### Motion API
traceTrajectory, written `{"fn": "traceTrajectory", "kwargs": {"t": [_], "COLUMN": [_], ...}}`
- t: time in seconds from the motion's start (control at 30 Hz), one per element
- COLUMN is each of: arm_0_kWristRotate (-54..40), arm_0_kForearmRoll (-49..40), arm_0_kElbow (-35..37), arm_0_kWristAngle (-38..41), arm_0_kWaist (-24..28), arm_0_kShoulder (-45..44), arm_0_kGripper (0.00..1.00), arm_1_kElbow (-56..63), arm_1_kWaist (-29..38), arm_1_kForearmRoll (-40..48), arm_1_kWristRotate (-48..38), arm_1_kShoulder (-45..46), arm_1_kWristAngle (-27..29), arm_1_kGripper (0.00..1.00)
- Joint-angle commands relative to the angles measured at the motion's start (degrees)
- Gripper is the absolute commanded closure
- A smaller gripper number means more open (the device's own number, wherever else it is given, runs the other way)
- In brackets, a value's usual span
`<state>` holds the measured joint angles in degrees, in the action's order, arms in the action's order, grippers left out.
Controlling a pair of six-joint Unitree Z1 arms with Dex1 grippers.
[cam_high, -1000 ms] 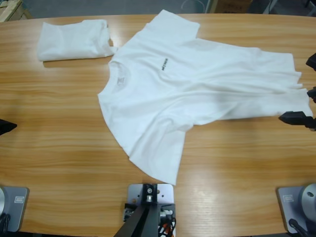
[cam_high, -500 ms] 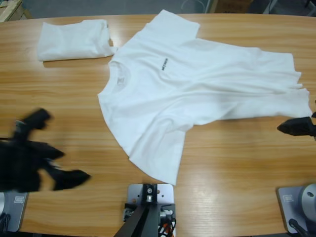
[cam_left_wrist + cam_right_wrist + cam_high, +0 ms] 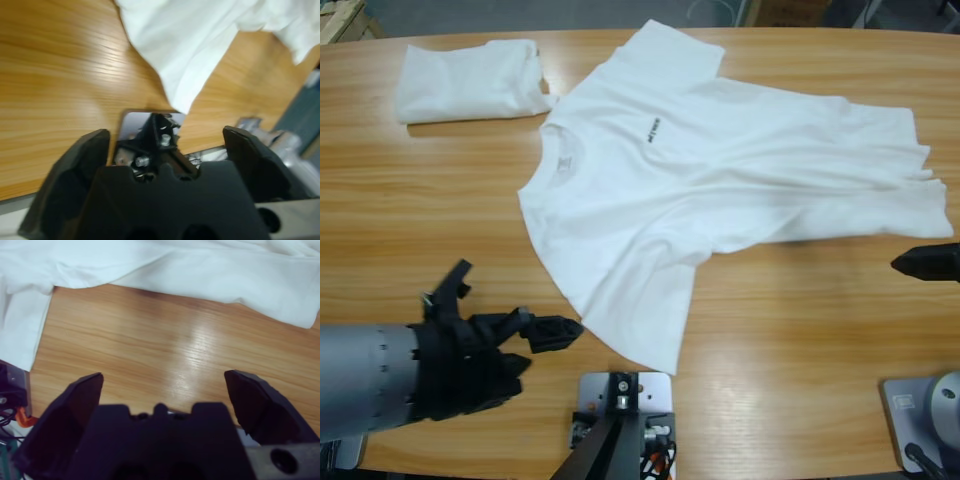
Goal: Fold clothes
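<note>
A white T-shirt (image 3: pixel 720 190) lies spread flat across the middle of the wooden table (image 3: pixel 800 330), its neck toward the left side of the high view and its hem toward the right, with small black lettering (image 3: pixel 651 128) on the chest. One sleeve points toward the far edge of the table, the other (image 3: pixel 640 310) hangs toward the near edge. A second, folded white T-shirt (image 3: pixel 470 80) sits near the far left corner, just beside the spread one's collar. The left gripper (image 3: pixel 545 332) reaches in from the lower left, hovering over bare wood just beside the near sleeve without touching it; its jaws stand wide apart with nothing between them, and its wrist view shows the sleeve's tip (image 3: pixel 182 95) ahead of them. The right gripper (image 3: pixel 925 262) shows only as a black tip at the right edge, close below the shirt's hem corner; in its wrist view (image 3: pixel 162 400) the jaws are spread wide over bare table, the shirt's edge (image 3: pixel 225 280) lying ahead and apart.
</note>
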<state>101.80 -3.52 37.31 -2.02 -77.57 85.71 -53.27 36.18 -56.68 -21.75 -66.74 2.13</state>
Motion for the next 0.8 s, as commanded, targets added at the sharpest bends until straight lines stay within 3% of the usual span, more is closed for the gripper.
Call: {"fn": "traceTrajectory", "kwargs": {"t": [0.03,0.23,0.3,0.4,0.47,0.57,0.8], "arm_0_kWristRotate": [7.89,7.66,8.75,6.52,2.55,-0.13,-2.99], "arm_0_kForearmRoll": [21.43,24.79,24.93,25.69,27.92,34.28,36.41], "arm_0_kElbow": [-7.29,-5.63,-5.67,-5.32,-5.37,-6.20,-6.39], "arm_0_kWristAngle": [-0.77,-3.65,-5.55,-8.72,-9.47,-9.86,-10.70], "arm_0_kWaist": [-2.59,-3.73,-3.66,-3.64,-3.64,-3.66,-3.64], "arm_0_kShoulder": [12.21,17.21,17.15,17.72,20.14,23.78,25.63], "arm_0_kGripper": [0.216,0.224,0.335,0.341,0.538,0.990,1.000], "arm_1_kElbow": [1.85,1.98,2.08,2.70,2.96,3.26,3.59], "arm_1_kWaist": [-0.41,-0.41,-0.41,-0.41,-0.41,-0.41,-0.41], "arm_1_kForearmRoll": [0.34,0.69,0.83,1.76,2.31,2.97,3.84], "arm_1_kWristRotate": [-0.66,-0.66,-0.83,-0.83,-0.83,-0.83,-0.83], "arm_1_kShoulder": [1.70,0.55,0.87,1.26,1.29,1.17,1.36], "arm_1_kWristAngle": [-0.11,-0.02,-0.07,-0.13,-0.57,-1.08,-1.69], "arm_1_kGripper": [0.004,0.000,0.004,0.009,0.009,0.009,0.012]}}
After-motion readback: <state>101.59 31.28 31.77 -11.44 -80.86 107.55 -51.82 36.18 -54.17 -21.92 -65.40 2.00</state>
